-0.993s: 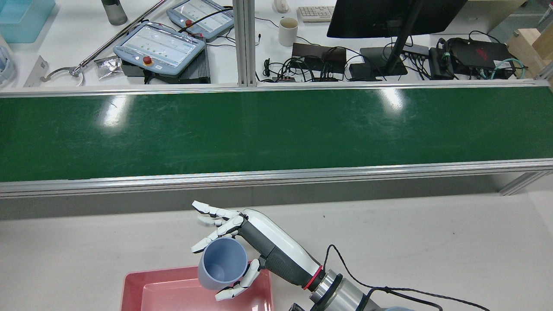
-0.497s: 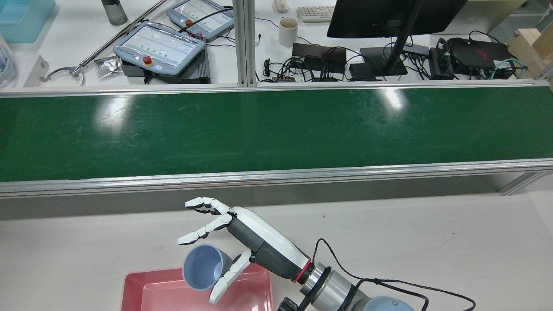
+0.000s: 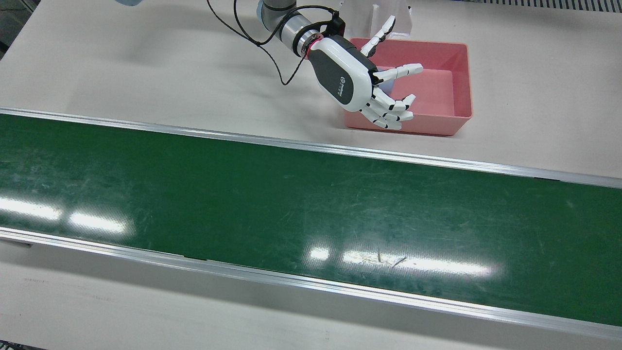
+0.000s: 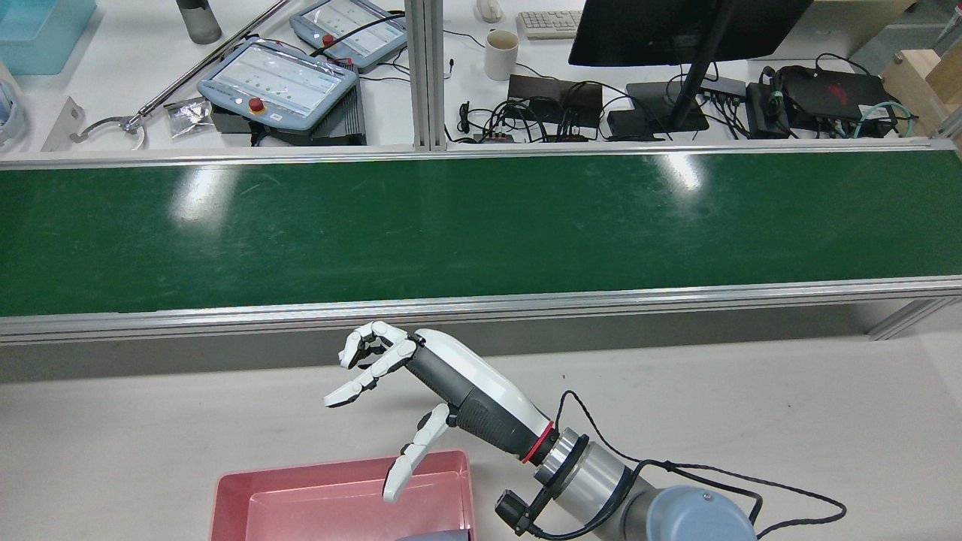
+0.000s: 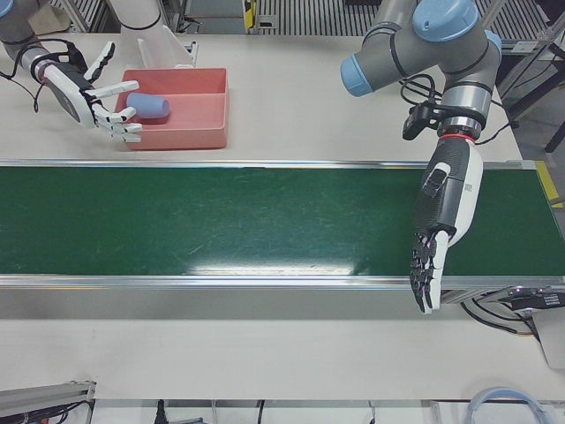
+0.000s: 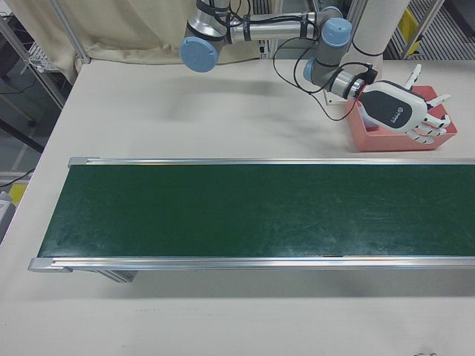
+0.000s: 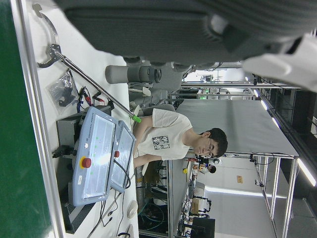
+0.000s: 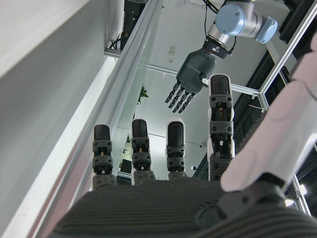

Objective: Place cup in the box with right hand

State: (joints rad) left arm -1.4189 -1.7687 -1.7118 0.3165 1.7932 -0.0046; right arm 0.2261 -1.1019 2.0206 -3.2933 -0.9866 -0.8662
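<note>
Right hand [image 3: 362, 80]: nearest the robot, over the near-belt edge of the pink box, fingers spread apart and holding nothing; in the rear view it sits at about 6 o'clock of the picture
Right hand fingers [image 4: 352, 391]: apart, some curled, one pointing down over the box rim
Cup [image 5: 150, 108]: pale blue, lying on its side inside the box, free of the hand; in the front view only a sliver shows behind the fingers
Box [image 3: 459, 82]: pink, shallow and rectangular, on the white table [image 3: 146, 82] on the robot's side of the belt; in the front view it lies at about 1 o'clock
Belt [image 3: 291, 204]: long green conveyor with silver rails, running across the middle of the station beyond the box
Left hand [image 5: 437, 230]: hanging over the belt's far rail, pointing nearly level out across the belt, fingers straight, a little apart and holding nothing; at about 3 o'clock in the left-front view
Beyond the belt: a desk with two teach pendants [image 4: 278, 83], a white mug [image 4: 500, 54] and a monitor [image 4: 676, 30]; a seated person [image 7: 173, 139] shows in the left hand view
</note>
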